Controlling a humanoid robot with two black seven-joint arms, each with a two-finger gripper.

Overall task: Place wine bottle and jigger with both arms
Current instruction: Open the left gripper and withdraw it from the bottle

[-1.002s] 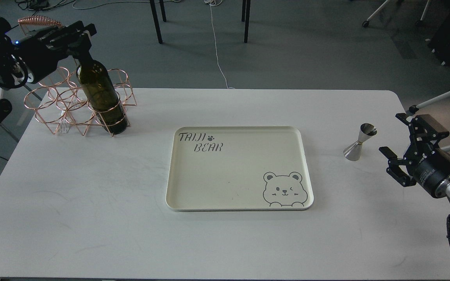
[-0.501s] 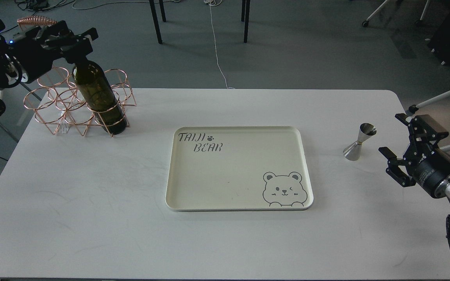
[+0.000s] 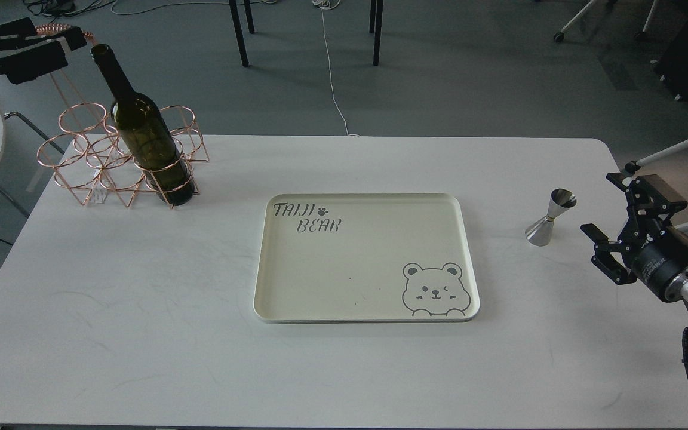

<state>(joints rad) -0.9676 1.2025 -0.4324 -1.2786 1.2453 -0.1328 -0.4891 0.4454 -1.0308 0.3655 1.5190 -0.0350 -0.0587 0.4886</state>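
Note:
The wine bottle (image 3: 144,134) stands a little tilted in the front right ring of a copper wire rack (image 3: 90,158) at the table's back left. My left gripper (image 3: 63,46) is open and empty, up and to the left of the bottle's mouth, clear of the neck. The jigger (image 3: 550,218) stands upright on the table at the right. My right gripper (image 3: 604,206) is open and empty, just to the right of the jigger and not touching it.
A cream tray (image 3: 272,298) printed with a bear and "TAIJI BEAR" lies in the middle of the white table (image 3: 141,334). Chair legs and a white cable are on the floor beyond the table's far edge.
My left gripper has let go of the bottle's neck and drawn back up and to the left. The bottle stays in the rack. The right arm has barely moved.

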